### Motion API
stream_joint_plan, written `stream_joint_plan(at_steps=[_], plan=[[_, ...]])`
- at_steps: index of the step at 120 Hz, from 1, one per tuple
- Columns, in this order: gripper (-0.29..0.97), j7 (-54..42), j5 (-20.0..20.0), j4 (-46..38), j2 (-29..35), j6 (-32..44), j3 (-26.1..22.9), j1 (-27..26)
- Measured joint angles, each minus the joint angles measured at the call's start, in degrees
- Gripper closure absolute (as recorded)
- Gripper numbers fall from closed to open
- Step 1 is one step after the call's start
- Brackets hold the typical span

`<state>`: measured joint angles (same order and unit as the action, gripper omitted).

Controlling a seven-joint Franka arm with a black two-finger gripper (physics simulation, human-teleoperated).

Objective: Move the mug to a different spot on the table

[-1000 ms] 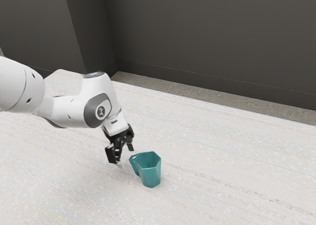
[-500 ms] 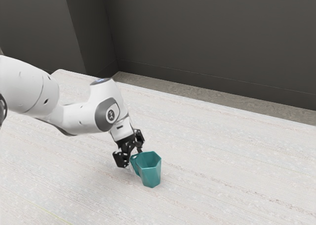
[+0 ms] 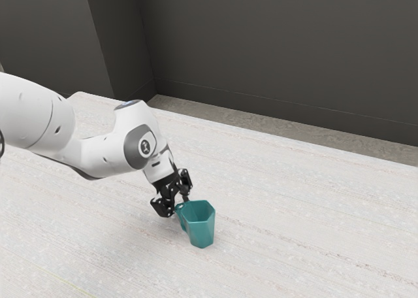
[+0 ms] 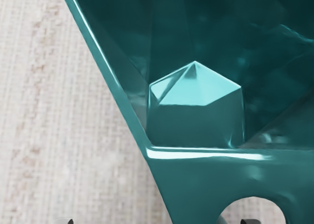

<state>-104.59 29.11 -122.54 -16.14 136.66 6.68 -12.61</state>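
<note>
- One teal mug (image 3: 199, 225) stands upright on the pale table (image 3: 313, 200), toward the near part of the exterior view's left half, with its faceted sides narrowing toward the base.
- Close under the hand, the wrist view looks down into the mug (image 4: 196, 106): an angular rim, a dark inside with a lighter faceted bottom, and the loop of the handle (image 4: 206, 194) nearest the camera, with table (image 4: 49, 135) beside it.
- Black gripper (image 3: 174, 200) sits low at the mug's handle side, on the exterior view's left of it, with its jaws spread wide and not clamped on anything.
- White arm (image 3: 98, 151) slopes down to it from the exterior view's left.
- Beyond the table's far edge lie a grey strip of floor (image 3: 294, 125) and a dark wall (image 3: 274, 43).
</note>
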Motion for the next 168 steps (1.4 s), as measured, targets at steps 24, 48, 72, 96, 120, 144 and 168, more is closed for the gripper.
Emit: stream_joint_plan(at_steps=[24,48,72,96,120,144,168], plan=[[0.42,-1.1,0.5,0.0,0.0,-0.5,0.0,-0.1],[0.56,-1.9,0.7,0.0,0.0,-0.7,0.0,0.0],[0.59,-2.4,1.3,0.0,0.0,-1.2,0.0,-0.1],[0.58,-2.8,1.7,0.0,0.6,-2.1,0.0,-0.2],[0.67,-3.3,2.6,0.0,1.4,-2.4,0.0,0.3],[0.71,-3.8,3.6,0.7,3.6,-3.1,0.0,2.4],[0.73,-4.9,6.6,4.1,3.6,-5.7,0.0,8.8]])
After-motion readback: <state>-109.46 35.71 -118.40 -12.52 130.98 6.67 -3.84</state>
